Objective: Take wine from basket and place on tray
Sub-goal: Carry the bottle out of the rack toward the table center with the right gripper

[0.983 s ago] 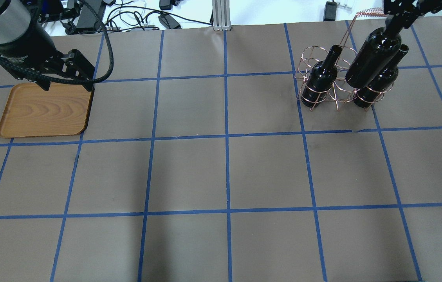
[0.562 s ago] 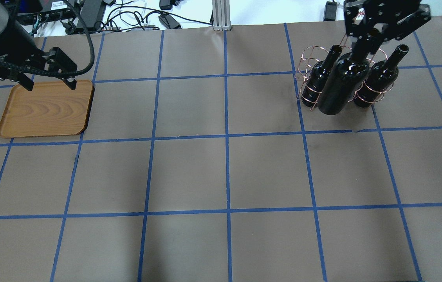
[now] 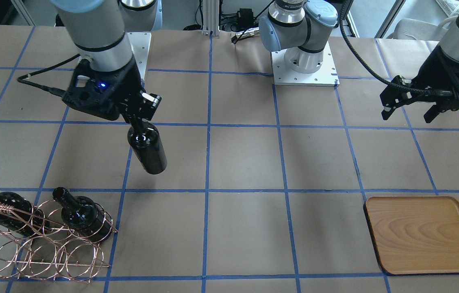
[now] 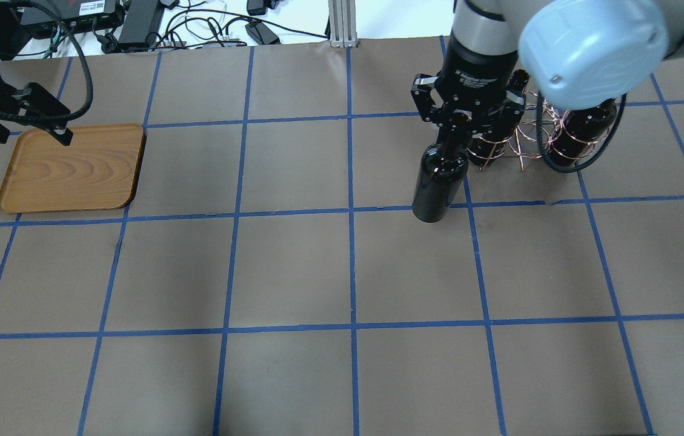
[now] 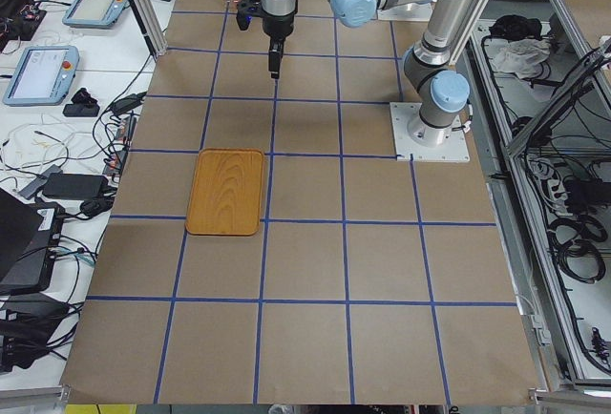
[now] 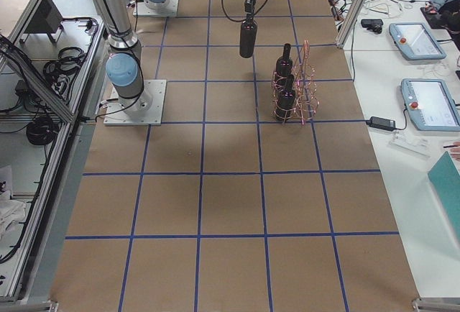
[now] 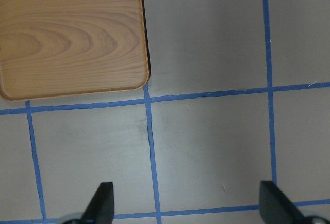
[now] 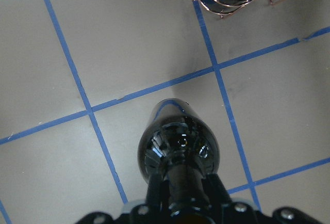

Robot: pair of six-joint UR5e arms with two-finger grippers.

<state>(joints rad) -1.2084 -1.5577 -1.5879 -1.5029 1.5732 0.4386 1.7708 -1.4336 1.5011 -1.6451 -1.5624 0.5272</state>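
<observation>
Right gripper is clamped on the neck of the wine. The bottle hangs above the table, clear of the basket, which holds two other bottles. Left gripper is spread wide and empty, near the tray.

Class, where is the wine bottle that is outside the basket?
In the overhead view, the wine hangs by its neck from the right end effector, just left of the basket, far from the tray.

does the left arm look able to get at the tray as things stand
Probably yes: the left gripper hangs open near the bare tray, and the wine held in the right gripper is far from it.
</observation>
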